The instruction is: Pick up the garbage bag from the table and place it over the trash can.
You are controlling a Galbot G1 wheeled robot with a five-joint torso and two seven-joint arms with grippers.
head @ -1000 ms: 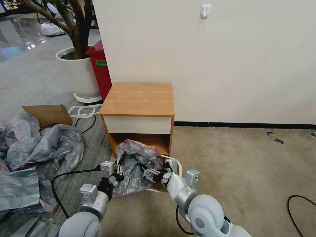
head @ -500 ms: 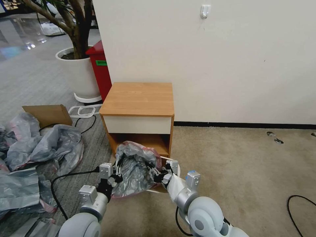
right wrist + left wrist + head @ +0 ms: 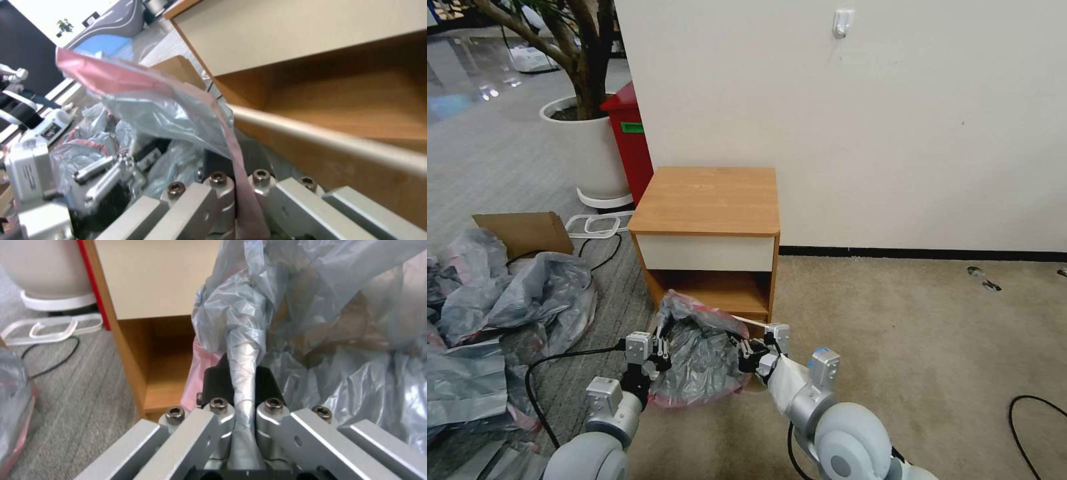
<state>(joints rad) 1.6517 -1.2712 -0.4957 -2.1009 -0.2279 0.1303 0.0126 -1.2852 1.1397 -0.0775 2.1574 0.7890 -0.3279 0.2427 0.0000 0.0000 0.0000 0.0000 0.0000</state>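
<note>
Currently both your left gripper (image 3: 660, 348) and right gripper (image 3: 746, 349) pinch the limp, slippery garbage bag (image 3: 700, 357); hold its rim.

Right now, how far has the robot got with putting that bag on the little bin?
Done: the small orange-brown wooden nightstand has a bare top, and the thin grey plastic bag with a pinkish-red edge is off it. In hand: the left gripper and the right gripper each pinch one side of the bag, spreading it over the small cream plastic bin, whose rim peeks out. Left: seating the bag around the rim and letting go.
</note>
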